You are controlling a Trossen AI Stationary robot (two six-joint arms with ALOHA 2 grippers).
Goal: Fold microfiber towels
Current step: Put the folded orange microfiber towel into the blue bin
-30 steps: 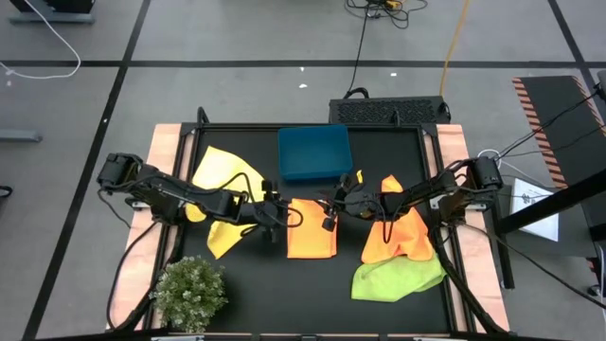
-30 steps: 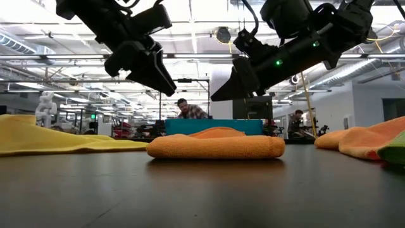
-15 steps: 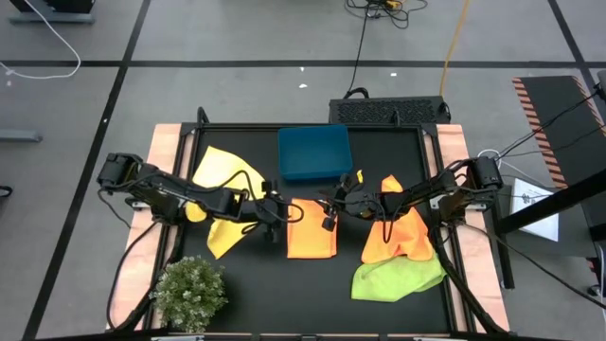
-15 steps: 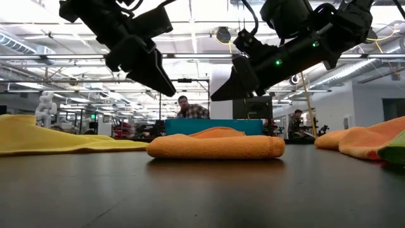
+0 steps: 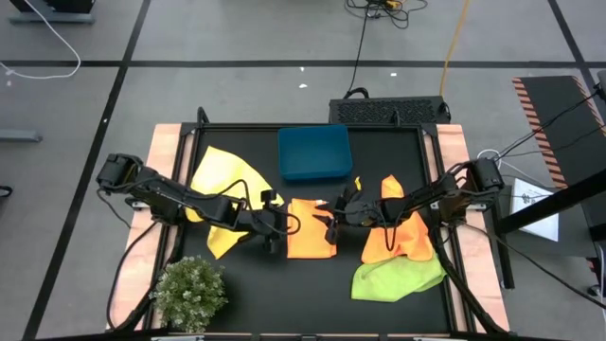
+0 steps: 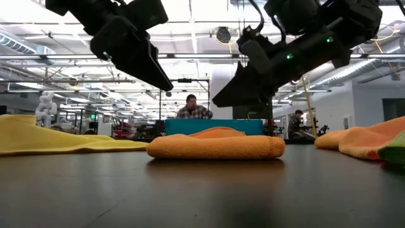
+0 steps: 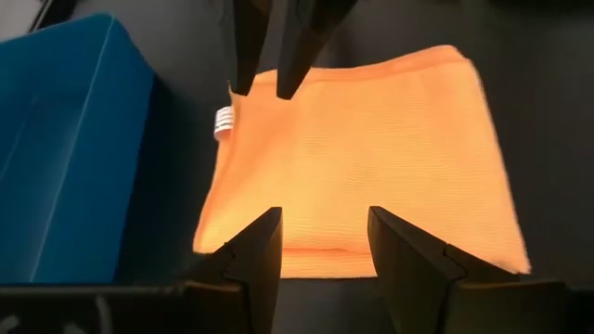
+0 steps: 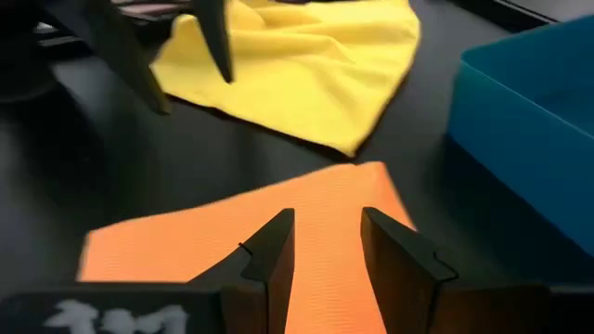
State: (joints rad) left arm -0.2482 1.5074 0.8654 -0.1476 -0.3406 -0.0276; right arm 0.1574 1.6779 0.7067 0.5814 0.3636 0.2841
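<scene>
Grippers are poised above a folded orange towel (image 5: 311, 241) lying at the desk's (image 5: 284, 303) centre: the left gripper (image 5: 276, 225) at its 9 o'clock edge, the right gripper (image 5: 331, 220) at its 2 o'clock corner, both spread and holding nothing.

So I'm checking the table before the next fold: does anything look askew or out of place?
Nothing stands out. The folded orange towel lies flat mid-table; the yellow towel, another orange one and a green one lie loose, unfolded.
</scene>
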